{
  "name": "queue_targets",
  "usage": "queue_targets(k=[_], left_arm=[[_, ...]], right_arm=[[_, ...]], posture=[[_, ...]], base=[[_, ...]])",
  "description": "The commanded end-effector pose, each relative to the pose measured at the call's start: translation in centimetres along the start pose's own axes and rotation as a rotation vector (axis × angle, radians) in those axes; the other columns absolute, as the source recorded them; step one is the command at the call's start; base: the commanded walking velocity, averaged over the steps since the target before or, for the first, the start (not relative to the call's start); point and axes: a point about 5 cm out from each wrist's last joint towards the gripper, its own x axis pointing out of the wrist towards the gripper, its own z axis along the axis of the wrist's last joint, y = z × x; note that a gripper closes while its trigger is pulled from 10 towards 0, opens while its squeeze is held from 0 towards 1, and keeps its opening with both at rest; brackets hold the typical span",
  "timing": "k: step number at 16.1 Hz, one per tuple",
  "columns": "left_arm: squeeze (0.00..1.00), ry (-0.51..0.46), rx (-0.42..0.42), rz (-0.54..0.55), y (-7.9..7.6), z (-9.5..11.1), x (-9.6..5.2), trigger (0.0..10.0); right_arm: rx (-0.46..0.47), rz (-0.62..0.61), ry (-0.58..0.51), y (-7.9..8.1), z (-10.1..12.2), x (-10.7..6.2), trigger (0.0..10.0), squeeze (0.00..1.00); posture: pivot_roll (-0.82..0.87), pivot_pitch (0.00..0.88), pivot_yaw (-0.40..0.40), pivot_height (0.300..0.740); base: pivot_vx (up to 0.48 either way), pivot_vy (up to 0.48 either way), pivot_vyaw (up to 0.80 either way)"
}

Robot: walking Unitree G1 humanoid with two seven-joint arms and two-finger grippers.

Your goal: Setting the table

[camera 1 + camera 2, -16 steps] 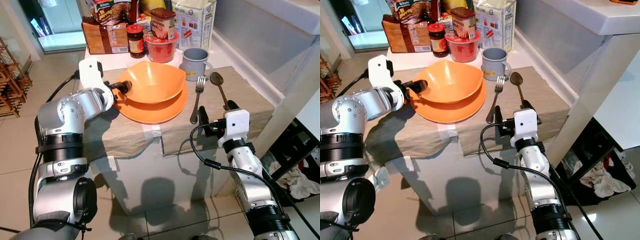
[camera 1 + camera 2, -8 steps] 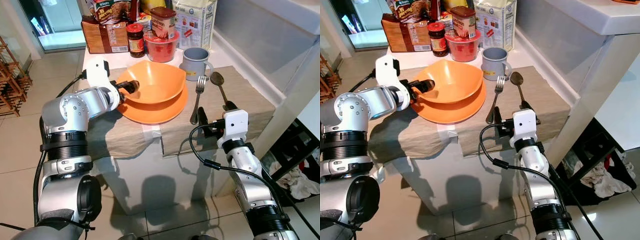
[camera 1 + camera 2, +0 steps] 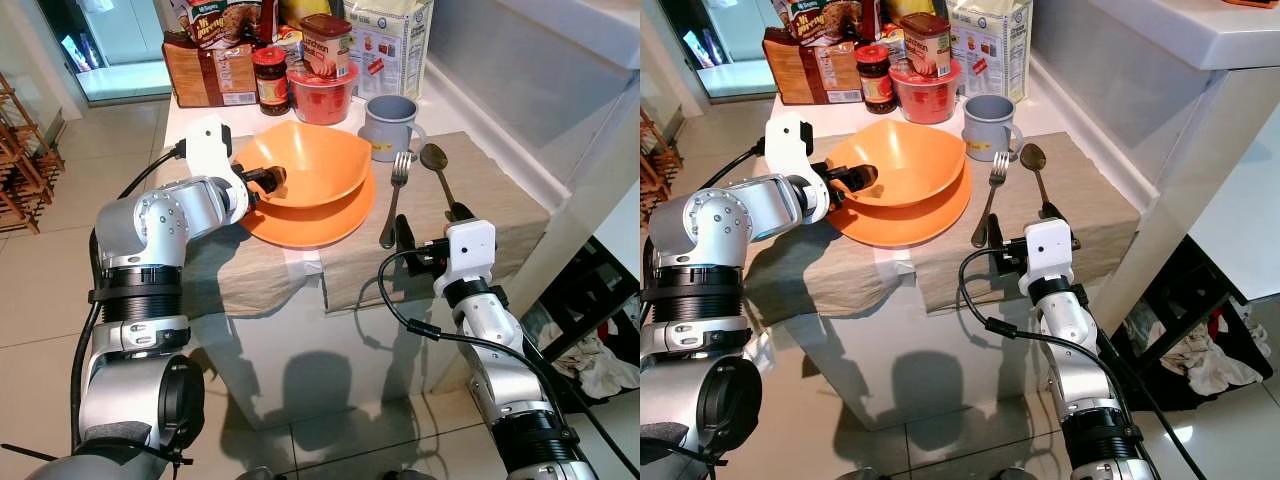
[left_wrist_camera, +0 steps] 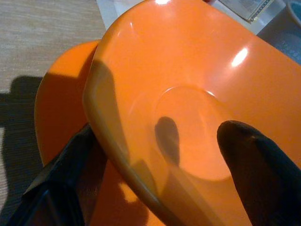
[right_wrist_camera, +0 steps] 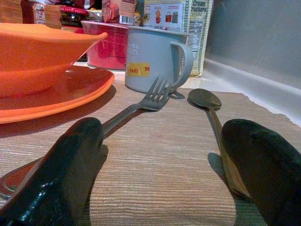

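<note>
Left gripper (image 3: 268, 181) sits at the rim of the orange bowl (image 3: 310, 160), on the side away from the fork; 1 finger is inside the bowl, the other under the rim outside, per the left wrist view. Fingers straddle the rim; can't tell if they actually pinch it. Bowl rests on the orange plate (image 3: 315, 222), plate on the beige placemat (image 3: 480, 185) covering the small white table (image 3: 300, 340).

Fork (image 3: 393, 200) lies on the placemat just beside the plate, tines toward the grey mug (image 3: 390, 127). Spoon (image 3: 437, 172) lies just beyond the fork from the bowl, handles spreading apart, bowl end near the mug. Mug stands just behind the fork and spoon, next to the bowl's far rim.

Right gripper (image 3: 430, 225) is low at the near edge of the placemat, fingers spread apart, holding nothing. In the right wrist view the fork handle runs by 1 finger (image 5: 70, 165) and the spoon handle by the other.

Behind the bowl: red tub (image 3: 322, 95), dark jar with red lid (image 3: 270, 80), brown packet (image 3: 210, 72), white carton (image 3: 390, 45).
</note>
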Motion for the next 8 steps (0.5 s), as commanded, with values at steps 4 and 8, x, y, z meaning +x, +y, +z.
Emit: queue_targets(k=[4, 8], left_arm=[[0.00, 0.012, 0.005, 0.009, 0.23, -0.06, 0.07, 0.0], [0.00, 0.032, 0.008, 0.013, 0.32, -0.47, 0.15, 0.0]], right_arm=[[-0.004, 0.012, -0.001, 0.16, 0.20, -0.10, 10.0, 0.00], [-0.003, 0.016, 0.004, 0.21, 0.13, -0.13, 10.0, 0.00]], posture=[[-0.05, 0.000, 0.058, 0.740], [-0.05, 0.000, 0.056, 0.740]], base=[[0.000, 0.000, 0.00], [0.000, 0.000, 0.00]])
